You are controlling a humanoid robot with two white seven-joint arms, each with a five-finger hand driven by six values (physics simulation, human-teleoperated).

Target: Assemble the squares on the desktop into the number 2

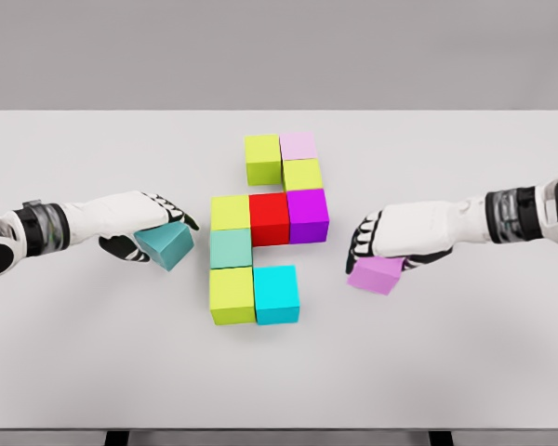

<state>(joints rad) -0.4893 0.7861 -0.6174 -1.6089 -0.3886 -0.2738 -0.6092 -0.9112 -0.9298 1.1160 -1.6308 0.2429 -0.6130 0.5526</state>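
Coloured cubes form a stepped figure mid-table: a lime cube (262, 158) and a pale pink cube (298, 145) on top, a second lime cube (303, 174) below, then a yellow-green cube (230, 212), a red cube (269, 217) and a magenta cube (308, 215) in a row. Under them sit a mint cube (231, 248), a lime cube (232, 295) and a cyan cube (276, 294). My left hand (153, 232) is shut on a tilted teal cube (166, 245) left of the figure. My right hand (377, 246) is shut on a violet cube (376, 274) to the right.
The white table (74, 353) spans the whole view, its far edge near the top and front edge at the bottom. Both forearms lie low over it from either side.
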